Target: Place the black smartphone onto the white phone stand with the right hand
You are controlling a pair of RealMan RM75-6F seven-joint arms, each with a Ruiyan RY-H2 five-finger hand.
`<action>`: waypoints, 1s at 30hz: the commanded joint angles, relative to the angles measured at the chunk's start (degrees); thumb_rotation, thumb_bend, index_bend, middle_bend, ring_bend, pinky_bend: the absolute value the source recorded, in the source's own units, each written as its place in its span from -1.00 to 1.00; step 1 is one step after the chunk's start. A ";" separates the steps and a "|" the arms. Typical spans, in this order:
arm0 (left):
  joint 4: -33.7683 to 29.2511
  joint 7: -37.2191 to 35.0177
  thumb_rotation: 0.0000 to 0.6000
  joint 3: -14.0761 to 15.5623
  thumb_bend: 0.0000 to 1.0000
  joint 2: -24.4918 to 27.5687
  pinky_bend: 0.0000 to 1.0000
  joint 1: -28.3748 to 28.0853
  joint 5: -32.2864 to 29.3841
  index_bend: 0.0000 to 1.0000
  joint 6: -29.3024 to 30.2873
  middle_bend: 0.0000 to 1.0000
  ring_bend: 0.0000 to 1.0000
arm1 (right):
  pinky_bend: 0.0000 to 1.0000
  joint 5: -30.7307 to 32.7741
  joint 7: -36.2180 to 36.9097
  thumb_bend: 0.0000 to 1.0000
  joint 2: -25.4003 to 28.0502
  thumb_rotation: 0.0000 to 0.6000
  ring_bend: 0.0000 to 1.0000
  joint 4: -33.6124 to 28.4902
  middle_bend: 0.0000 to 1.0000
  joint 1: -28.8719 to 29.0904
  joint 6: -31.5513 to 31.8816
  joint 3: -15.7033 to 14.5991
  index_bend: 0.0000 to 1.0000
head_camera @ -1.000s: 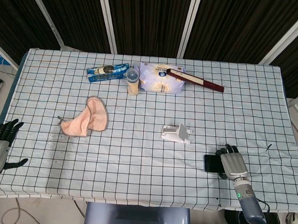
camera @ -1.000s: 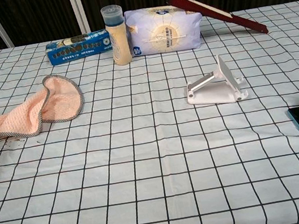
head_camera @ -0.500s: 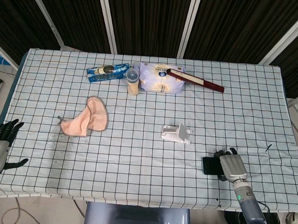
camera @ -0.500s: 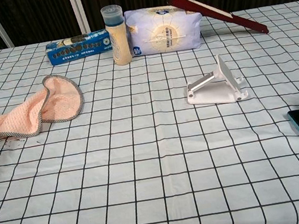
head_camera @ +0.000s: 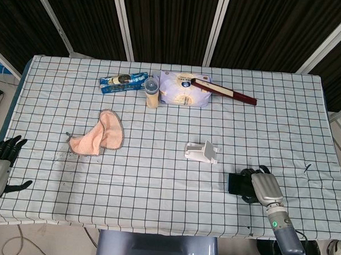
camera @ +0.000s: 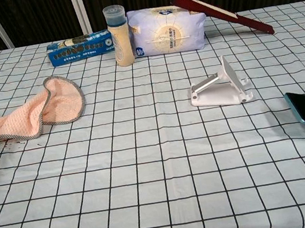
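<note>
Right hand: the right hand [head_camera: 263, 186] sits near the table's [head_camera: 168, 161] front right corner, fingers curled over the black smartphone [head_camera: 238, 183] — a grasp, though how firm it is cannot be told from either view.
Phone: held at its right end, its free end lifted and pointing toward the white phone stand [head_camera: 202, 152], which stands well apart from it, closer to the table's middle.
Left hand: the left hand [head_camera: 0, 163] hangs off the front left corner, fingers spread, holding nothing.
Risk: the hold covers only one end — the phone could pivot or slip out on the carry; a low approach could knock the light stand along the cloth.
Change: a second ago the phone lay flat under the fingers; now its edge is tipped up and it has shifted slightly toward the stand.
</note>
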 commanded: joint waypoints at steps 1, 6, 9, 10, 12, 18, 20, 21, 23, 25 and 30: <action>0.00 -0.02 1.00 0.00 -1.00 -0.01 -1.00 0.00 0.01 -1.00 0.01 -1.00 -1.00 | -0.69 0.90 5.06 0.46 0.57 1.00 -0.17 -2.84 0.23 -0.09 1.13 3.08 0.48; 0.07 -0.01 1.00 0.01 -1.00 -0.08 -1.00 0.03 0.15 -1.00 0.17 -1.00 -1.00 | -0.70 6.31 14.23 0.49 -0.03 1.00 -0.17 -7.14 0.22 0.22 1.17 9.14 0.48; 0.05 -0.08 1.00 0.01 -1.00 -0.09 -1.00 0.07 0.12 -1.00 0.19 -1.00 -1.00 | -0.70 8.28 17.82 0.49 -1.34 1.00 -0.17 -7.62 0.22 0.80 1.54 12.05 0.48; 0.06 -0.11 1.00 0.01 -1.00 -0.09 -1.00 0.07 0.12 -1.00 0.20 -1.00 -1.00 | -0.70 8.55 18.82 0.49 -2.03 1.00 -0.17 -7.36 0.22 1.08 1.70 12.81 0.48; 0.04 -0.13 1.00 0.04 -1.00 -0.10 -1.00 0.04 0.13 -1.00 0.12 -1.00 -1.00 | -0.69 8.93 20.52 0.49 -3.48 1.00 -0.17 -6.50 0.22 1.62 1.67 13.73 0.48; 0.05 -0.20 1.00 0.07 -1.00 -0.08 -1.00 0.01 0.27 -1.00 0.13 -1.00 -1.00 | -0.70 12.16 26.99 0.49 -7.54 1.00 -0.17 -4.24 0.22 2.83 0.45 16.82 0.48; 0.03 -0.37 1.00 0.06 -1.00 -0.06 -1.00 0.02 0.27 -1.00 0.11 -1.00 -1.00 | -0.69 13.28 28.41 0.49 -8.61 1.00 -0.17 -3.41 0.22 3.23 -0.11 17.56 0.48; 0.05 -0.44 1.00 0.07 -1.00 -0.04 -1.00 0.01 0.29 -1.00 0.12 -1.00 -1.00 | -0.69 13.90 29.20 0.49 -9.23 1.00 -0.17 -2.90 0.22 3.46 -0.42 17.98 0.48; 0.05 -0.53 1.00 0.07 -1.00 -0.01 -1.00 0.01 0.35 -1.00 0.13 -1.00 -1.00 | -0.69 14.36 30.22 0.49 -10.23 1.00 -0.17 -2.01 0.22 3.77 -0.52 18.49 0.48; 0.03 -0.61 1.00 0.07 -1.00 0.00 -1.00 0.03 0.36 -1.00 0.17 -1.00 -1.00 | -0.70 14.15 31.51 0.49 -11.27 1.00 -0.17 -0.93 0.22 4.00 -0.61 18.75 0.48; -0.06 -0.86 1.00 0.03 -1.00 0.03 -1.00 0.03 0.16 -1.00 0.04 -1.00 -1.00 | -0.70 12.00 35.22 0.49 -13.71 1.00 -0.17 2.37 0.22 4.18 -0.17 19.00 0.48</action>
